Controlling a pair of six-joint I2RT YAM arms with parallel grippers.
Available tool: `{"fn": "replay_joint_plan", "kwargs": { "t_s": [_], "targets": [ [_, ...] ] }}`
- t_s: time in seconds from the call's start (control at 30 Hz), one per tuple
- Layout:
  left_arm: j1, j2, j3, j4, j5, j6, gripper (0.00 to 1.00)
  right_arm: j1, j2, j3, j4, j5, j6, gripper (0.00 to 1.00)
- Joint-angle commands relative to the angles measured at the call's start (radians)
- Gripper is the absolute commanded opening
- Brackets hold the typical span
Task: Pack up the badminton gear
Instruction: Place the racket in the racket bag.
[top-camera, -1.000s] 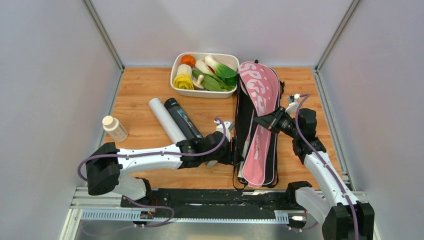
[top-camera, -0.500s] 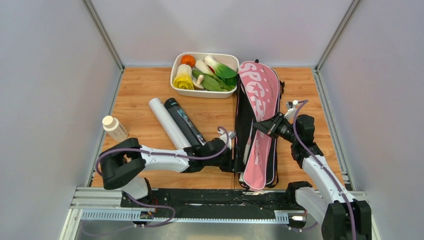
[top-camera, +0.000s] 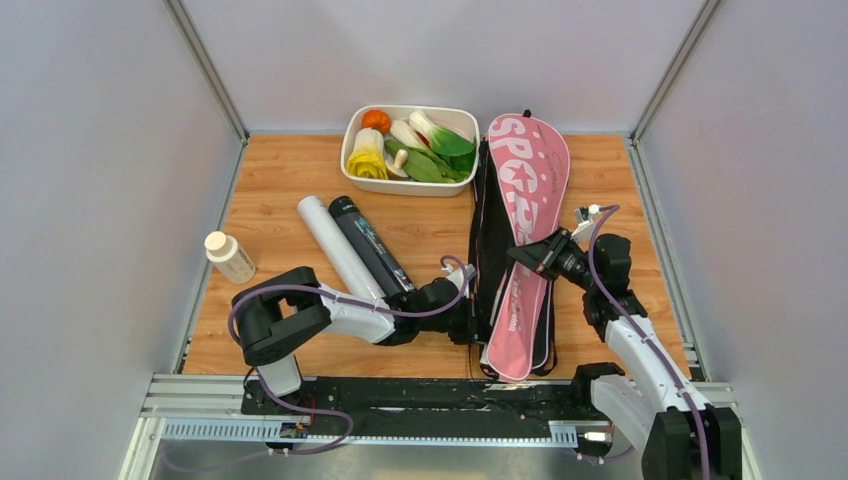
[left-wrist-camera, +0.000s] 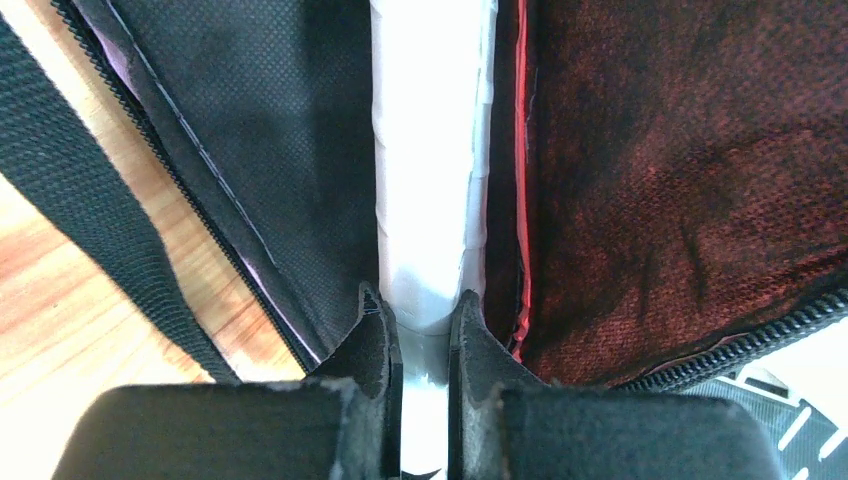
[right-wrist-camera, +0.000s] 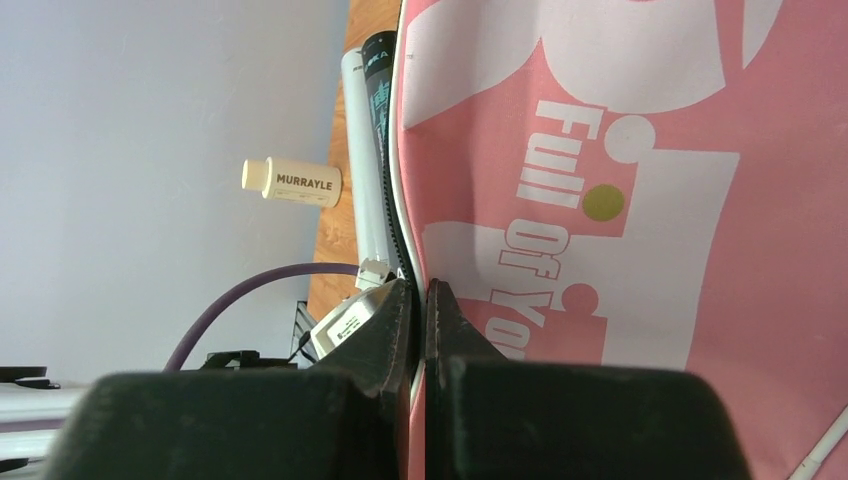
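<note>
Left pincer (left-wrist-camera: 422, 305) now clamped on racquet handle (left-wrist-camera: 430, 150) inside pink cover (top-camera: 520, 200).

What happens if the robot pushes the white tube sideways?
It would probably roll: the white tube is round and lies on its side on the flat table. Pushed toward the black tube right beside it, it would likely bump that and shove it along.

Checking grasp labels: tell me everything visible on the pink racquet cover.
The pink racquet cover looks like soft fabric with white SPORT lettering and black zip edging. Its inside glows reddish. It lies lengthwise on the table, with its wide head end beside the white tray and black fabric along its left side. The right gripper pinches its left edge. A white racquet handle sticks out of the opening, clamped by the left gripper.
</note>
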Motion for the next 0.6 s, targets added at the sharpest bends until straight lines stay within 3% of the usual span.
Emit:
{"fn": "replay_joint_plan", "kwargs": {
  "t_s": [0.0,0.3,0.4,0.57],
  "targets": [
    [0.004,-0.025,0.054,0.115,-0.013,0.048,0.0,0.0,-0.045,0.02,0.06,-0.046,0.032,0.0],
    [0.014,-0.004,0.052,0.32,-0.031,0.158,0.0,-0.001,-0.044,0.02,0.025,-0.08,0.033,0.0],
    [0.009,0.073,0.109,0.252,-0.012,0.192,0.0,-0.001,-0.031,0.006,0.06,-0.087,0.066,0.0],
    [-0.011,0.178,0.123,0.283,-0.003,0.161,0.0,0.0,-0.021,0.012,0.063,-0.055,0.076,0.0]
  ]
}}
